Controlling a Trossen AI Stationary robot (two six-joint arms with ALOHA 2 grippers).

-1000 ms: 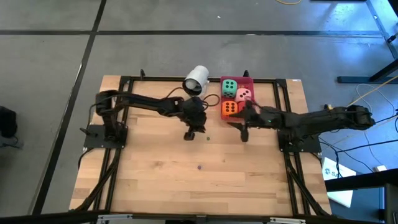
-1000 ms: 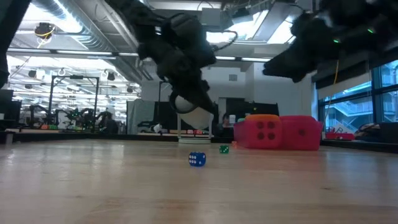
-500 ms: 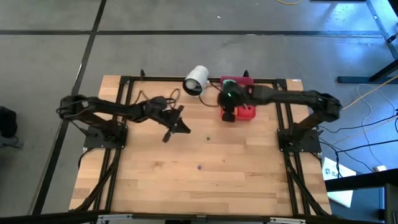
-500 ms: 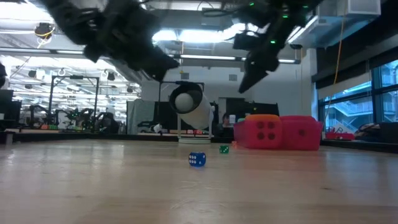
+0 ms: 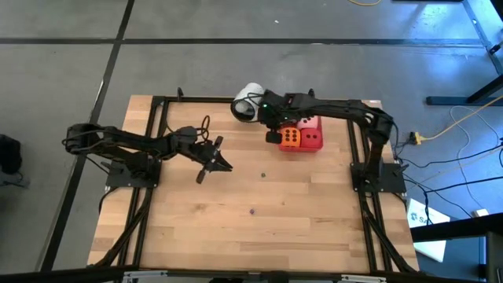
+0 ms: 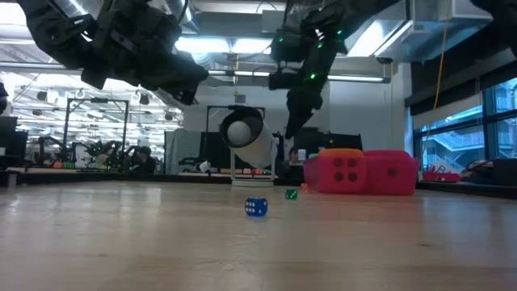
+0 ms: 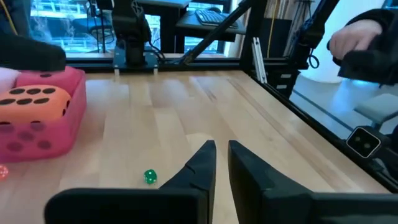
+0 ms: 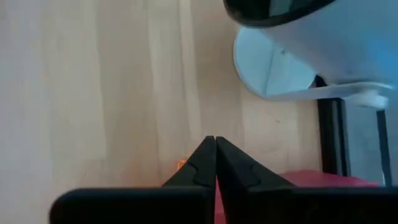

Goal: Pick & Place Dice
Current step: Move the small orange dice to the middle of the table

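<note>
An orange die (image 5: 290, 137) and a red die (image 5: 312, 136) sit side by side in the red tray (image 5: 317, 120) at the far right; both also show in the low view, orange die (image 6: 343, 170) and red die (image 6: 392, 171). My right arm hides the tray's far half. My right gripper (image 5: 272, 135) hangs shut over the table just left of the orange die, pointing steeply down, holding nothing. My left gripper (image 5: 211, 163) hovers left of centre, about level, fingers (image 7: 205, 163) nearly together, with nothing between them.
A white cup (image 5: 248, 101) lies on its side on a stand at the far edge, close to my right gripper. A tiny green die (image 5: 263, 174) and a tiny blue die (image 6: 256, 207) lie on the bare wood mid-table. Black frame rails border the table.
My right arm has swung from mid-table across the tray toward the far edge and the cup, tipping its gripper steeply down; it now covers the tray's far half. My left gripper has drawn back toward the table's left edge and levelled out. The dice have stayed put.
</note>
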